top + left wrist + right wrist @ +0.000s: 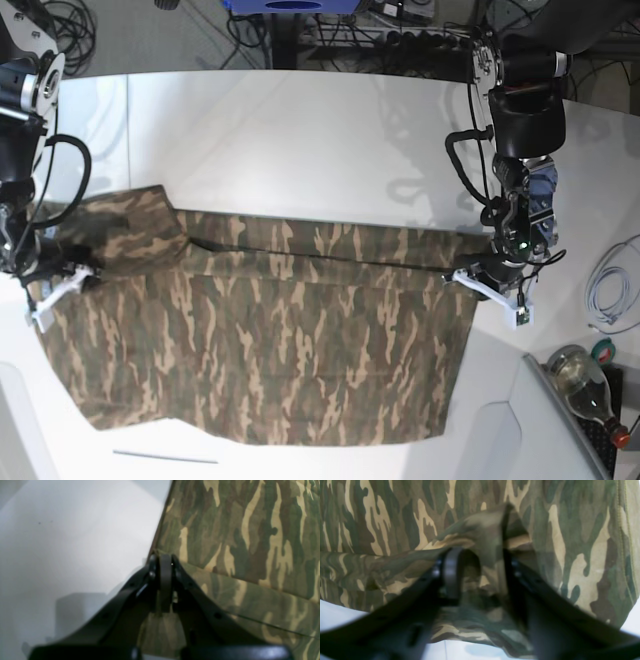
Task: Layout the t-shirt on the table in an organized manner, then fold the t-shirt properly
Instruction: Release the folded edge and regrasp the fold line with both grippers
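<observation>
The white table [300, 140] takes up most of the room from where I stand, smooth and pale, with a thin dark seam line [165, 458] near its front edge. Behind it, cables [400, 35] tangle on the floor; at the right corner lie a glass bottle [585, 385] and a coiled white cord [605, 290].

The t-shirt [280, 330] lies spread across the near half of the table, a camouflage print of olive, dark brown and tan streaks. Its upper strip is folded over, leaving a long dark crease running side to side. One sleeve [130, 230] bunches up at the far left corner, and the lower hem slants.

The left gripper [163, 560] has its jaws pressed together on the shirt's edge, right where cloth meets bare table. The right gripper [480, 555] stands with its jaws apart, a peaked fold of fabric rising between them; whether either jaw presses it, I cannot tell.
</observation>
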Controlling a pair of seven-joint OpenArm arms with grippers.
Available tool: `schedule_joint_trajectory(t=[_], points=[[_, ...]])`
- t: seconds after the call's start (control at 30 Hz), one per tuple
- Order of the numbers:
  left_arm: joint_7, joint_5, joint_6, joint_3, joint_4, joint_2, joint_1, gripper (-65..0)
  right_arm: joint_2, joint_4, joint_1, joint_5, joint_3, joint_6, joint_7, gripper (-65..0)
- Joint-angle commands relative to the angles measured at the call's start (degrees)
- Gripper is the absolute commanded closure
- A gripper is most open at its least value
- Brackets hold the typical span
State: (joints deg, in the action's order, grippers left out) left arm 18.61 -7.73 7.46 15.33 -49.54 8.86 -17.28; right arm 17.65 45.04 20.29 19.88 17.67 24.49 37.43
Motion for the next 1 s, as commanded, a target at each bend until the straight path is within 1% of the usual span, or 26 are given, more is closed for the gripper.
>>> schedule_joint_trajectory(t=[0.0,0.07,0.13,0.17,0.2,0.27,0.3,0.33,0.37,0.4,0.43,0.47,0.5,0.53,0.57,0.6,0.63,0.67,0.73,0.83,0.93,0.97], points=[[-1.4,-0.2,0.1,0.2,-1.1,0.5,-1.5,0.0,1.1,1.7,1.5,0.5,0.5,-0.1,-1.0,-32.6],[-1.4,-0.4,0.1,0.2,-1.2,0.5,-1.8,-0.2,1.1,4.2,0.1,0.5,2.8,-0.1,-1.1,-36.5],[-1.5,-0.8,0.1,0.3,-1.3,0.5,-1.8,-13.0,0.9,8.6,-1.6,0.5,5.7,-0.4,-1.4,-36.5],[-1.6,-0.8,0.1,0.3,-1.8,0.5,-1.8,-20.2,0.8,11.4,-2.8,0.5,6.5,-1.2,-1.9,-36.5],[-2.0,-0.8,0.1,0.3,-3.2,0.5,-1.8,-27.5,0.8,14.5,-4.6,0.5,7.3,-2.9,-2.7,-36.5],[-4.8,-0.8,0.1,0.3,-6.1,0.5,-1.2,-40.6,0.8,21.2,-8.5,0.5,7.3,-5.7,-3.4,-36.5],[-6.1,-0.8,0.1,0.3,-7.4,0.5,-0.8,-46.1,0.8,25.0,-10.6,0.5,7.3,-6.5,-3.5,-36.5],[-7.0,-0.8,0.1,0.3,-9.0,0.6,0.1,-50.0,0.8,28.7,-13.0,0.5,7.3,-7.0,-3.4,-36.5],[-7.6,-0.8,0.1,0.3,-11.3,0.7,1.0,-53.5,0.8,32.0,-16.0,0.5,7.3,-7.3,-3.4,-36.5],[-7.3,-0.8,0.1,0.3,-14.2,0.7,2.5,-55.3,0.8,35.6,-19.2,0.5,7.3,-7.3,-3.5,-36.5],[-6.7,-0.8,0.1,0.3,-17.1,0.7,4.3,-55.3,0.8,37.9,-21.7,0.5,7.3,-7.3,-3.6,-36.5],[-6.0,-0.8,0.1,0.3,-20.0,0.6,6.3,-54.0,0.8,38.9,-23.8,0.5,7.3,-7.3,-3.6,-36.5],[-5.5,-0.8,0.1,0.3,-22.5,0.6,9.1,-49.4,0.8,38.8,-25.5,0.5,7.3,-7.3,-3.8,-36.5],[-5.4,-0.8,0.1,0.2,-23.9,0.6,11.3,-42.0,0.8,38.4,-26.6,0.5,7.3,-7.3,-4.0,-36.5],[-5.5,-0.8,0.1,0.2,-24.5,0.5,13.1,-31.3,0.8,37.7,-27.5,0.5,7.4,-7.3,-4.6,-36.5],[-5.6,-0.8,0.1,0.2,-24.4,0.5,14.3,-20.2,0.8,37.2,-28.5,0.5,7.6,-7.3,-5.6,-36.5],[-5.6,-0.8,0.1,0.2,-24.1,0.5,15.2,-6.4,0.9,36.9,-29.7,0.5,7.6,-7.3,-7.4,-36.5],[-5.6,-0.8,0.1,0.2,-23.4,0.4,15.9,0.0,0.9,36.8,-31.0,0.5,7.6,-7.4,-9.2,-36.5],[-5.6,-0.8,0.2,0.2,-21.5,0.4,16.3,0.0,0.9,37.0,-33.1,0.5,7.6,-7.4,-11.5,-36.3],[-6.4,-0.8,0.3,0.2,-18.6,0.5,15.8,0.0,0.8,36.7,-34.3,0.5,7.5,-7.4,-12.6,-36.3],[-13.5,-0.8,0.3,-0.1,-15.1,0.5,15.7,0.0,0.8,35.9,-34.4,0.5,7.6,-7.4,-12.8,-36.2],[-14.9,-0.8,0.3,-0.1,-13.8,0.5,15.7,0.0,0.8,35.1,-34.1,0.5,7.6,-7.4,-13.1,-36.2]])
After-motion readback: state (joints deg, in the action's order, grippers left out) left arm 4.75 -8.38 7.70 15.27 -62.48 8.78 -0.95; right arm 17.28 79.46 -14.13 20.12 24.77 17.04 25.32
